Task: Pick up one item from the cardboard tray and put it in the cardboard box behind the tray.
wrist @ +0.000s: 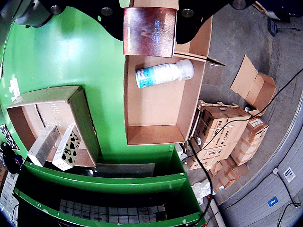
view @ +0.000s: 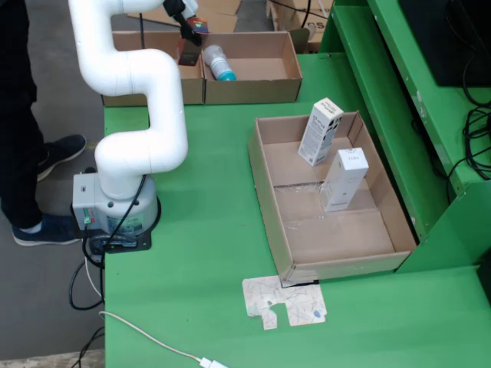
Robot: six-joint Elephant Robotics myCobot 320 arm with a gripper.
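Note:
My gripper (view: pixel 190 31) is shut on a copper-coloured carton (view: pixel 189 52) held above the right end of the box just left of the open cardboard box (view: pixel 285 79) behind the tray. In the wrist view the carton (wrist: pixel 149 32) sits between the dark fingers (wrist: pixel 189 21) of my gripper (wrist: pixel 149 19), beside the near edge of the box (wrist: pixel 156 132) with the bottle. A white bottle (wrist: pixel 163 74) with a teal label lies inside the box, and the fixed view shows the bottle (view: pixel 217 63) too. The cardboard tray (view: pixel 337 238) holds two white cartons (view: pixel 321 132) (view: pixel 344 180), both upright.
A second cardboard box (view: pixel 153 86) adjoins the first on its left. A paper scrap (view: pixel 284 300) and a white cable (view: pixel 153 341) lie near the table's front. Green shelving (view: pixel 399 92) rises at the right. A person's legs (view: pixel 23 115) stand left of the table.

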